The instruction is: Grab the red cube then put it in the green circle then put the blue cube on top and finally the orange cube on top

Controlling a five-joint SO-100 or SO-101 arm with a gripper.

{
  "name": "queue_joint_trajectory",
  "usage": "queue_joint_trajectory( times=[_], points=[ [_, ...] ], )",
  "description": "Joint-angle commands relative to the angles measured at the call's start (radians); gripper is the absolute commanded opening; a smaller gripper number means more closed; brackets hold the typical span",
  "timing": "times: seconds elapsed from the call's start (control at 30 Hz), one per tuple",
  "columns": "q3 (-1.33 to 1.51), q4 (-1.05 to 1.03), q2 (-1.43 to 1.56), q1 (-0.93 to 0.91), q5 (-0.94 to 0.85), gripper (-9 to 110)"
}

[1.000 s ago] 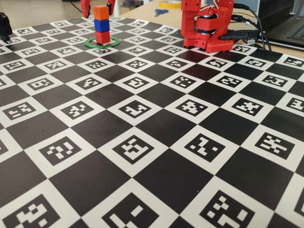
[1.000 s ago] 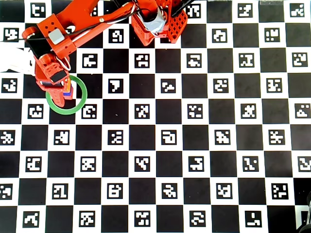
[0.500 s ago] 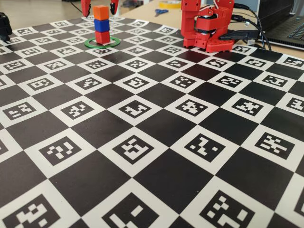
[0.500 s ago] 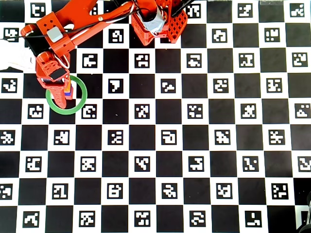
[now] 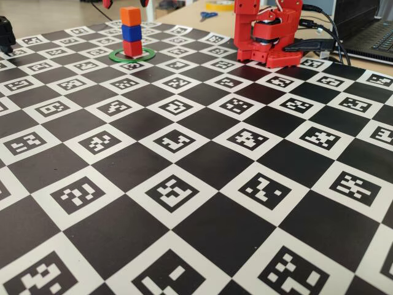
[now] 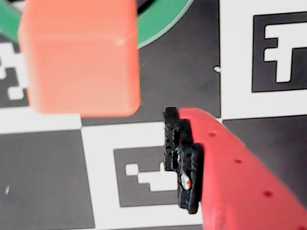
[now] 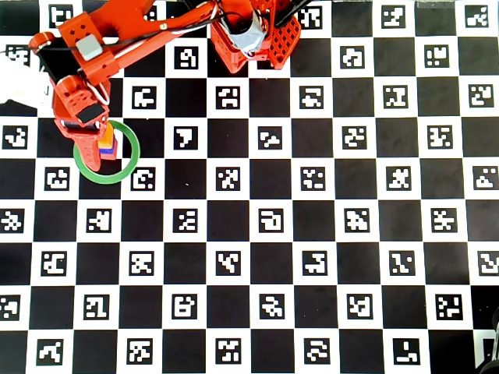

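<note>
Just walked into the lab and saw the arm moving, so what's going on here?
A red robot arm has stacked three cubes inside the green circle: the red cube at the bottom, the blue cube on it and the orange cube on top. The tower stands on its own in the fixed view. The gripper is open above it, and in the wrist view its finger is clear of the orange cube.
</note>
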State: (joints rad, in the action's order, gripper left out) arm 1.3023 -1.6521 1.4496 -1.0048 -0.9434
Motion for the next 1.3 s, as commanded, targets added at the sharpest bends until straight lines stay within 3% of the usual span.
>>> queue_joint_trajectory(
  times=[0.0,0.47,0.7,1.27],
  points=[
    [-0.107,-0.031,0.138,0.035,0.021,37],
    [-0.146,-0.132,0.270,0.235,0.160,-4],
    [-0.071,-0.143,0.347,0.371,0.206,-5],
    [0.635,0.167,0.726,0.692,-0.038,-6]
  ],
)
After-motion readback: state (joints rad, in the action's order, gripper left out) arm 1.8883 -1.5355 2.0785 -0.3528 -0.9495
